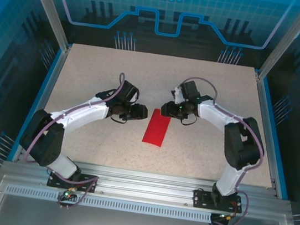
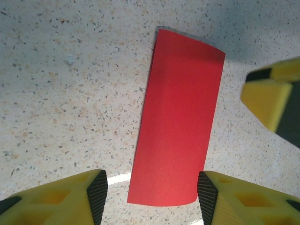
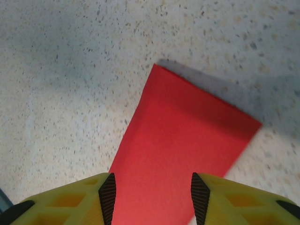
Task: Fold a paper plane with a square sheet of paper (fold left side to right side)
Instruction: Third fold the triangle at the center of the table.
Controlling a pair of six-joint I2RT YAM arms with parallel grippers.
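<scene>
The speckled table [image 1: 88,76] bears the square sheet of paper [image 1: 156,127], lying flat near its middle as a narrow red rectangle; the left gripper [image 2: 150,187] stands spread, fingers flanking one short end; the right gripper [image 3: 150,190] hangs spread above the sheet.

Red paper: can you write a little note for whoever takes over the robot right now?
Left gripper: open, holding nothing, raised beside the red paper.
Right gripper: open, holding nothing, near the paper's far end.
Paper: lies flat on the table between the two arms, a narrow rectangle.
Done: it looks folded in half.
Left: the nose and wing folds; there is no plane shape yet.
</scene>
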